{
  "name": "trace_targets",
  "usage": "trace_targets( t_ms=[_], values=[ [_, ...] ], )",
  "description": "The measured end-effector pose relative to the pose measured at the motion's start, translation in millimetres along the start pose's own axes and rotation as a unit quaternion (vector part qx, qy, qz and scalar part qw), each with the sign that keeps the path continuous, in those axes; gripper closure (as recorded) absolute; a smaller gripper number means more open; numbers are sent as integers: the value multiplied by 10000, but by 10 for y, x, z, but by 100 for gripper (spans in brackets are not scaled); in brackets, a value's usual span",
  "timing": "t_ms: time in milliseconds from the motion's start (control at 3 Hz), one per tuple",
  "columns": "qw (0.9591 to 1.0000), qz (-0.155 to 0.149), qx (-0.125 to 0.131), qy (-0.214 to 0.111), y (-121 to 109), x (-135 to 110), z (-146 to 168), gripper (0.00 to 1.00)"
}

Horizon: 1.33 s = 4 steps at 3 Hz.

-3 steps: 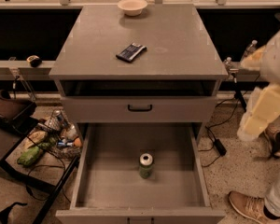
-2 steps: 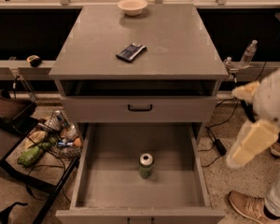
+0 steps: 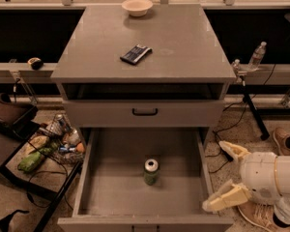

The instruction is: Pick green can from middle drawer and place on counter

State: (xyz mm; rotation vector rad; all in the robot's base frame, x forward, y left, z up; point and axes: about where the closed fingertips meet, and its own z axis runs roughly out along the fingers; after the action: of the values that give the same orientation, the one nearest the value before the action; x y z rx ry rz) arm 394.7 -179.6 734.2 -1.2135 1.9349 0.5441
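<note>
The green can [image 3: 151, 172] stands upright on the floor of the open middle drawer [image 3: 111, 187], left of the gripper [image 3: 214, 176] and apart from it; the counter [image 3: 188, 42] lies up and leftward. The gripper hangs beside the drawer's right wall, fingers spread wide, holding nothing.

Dim warm light from above, counter [image 3: 183, 47] softly lit, dark shadow beneath, pale claw [image 3: 214, 175] lower right

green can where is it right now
The green can stands upright near the centre of the open middle drawer floor, low in the camera view. The gripper is to its right, outside the drawer's right wall, open.
</note>
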Motion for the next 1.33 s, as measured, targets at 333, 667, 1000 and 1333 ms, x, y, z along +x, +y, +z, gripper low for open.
trace_targets(
  t_ms=[333, 667, 1000, 1333],
  values=[
    [9963, -148, 460, -715, -148, 184, 129, 0],
    [9948, -451, 475, -779, -134, 239, 168, 0],
    [9948, -435, 452, -807, -126, 253, 242, 0],
    [9927, -639, 261, -988, -223, 504, 1023, 0]
  ],
)
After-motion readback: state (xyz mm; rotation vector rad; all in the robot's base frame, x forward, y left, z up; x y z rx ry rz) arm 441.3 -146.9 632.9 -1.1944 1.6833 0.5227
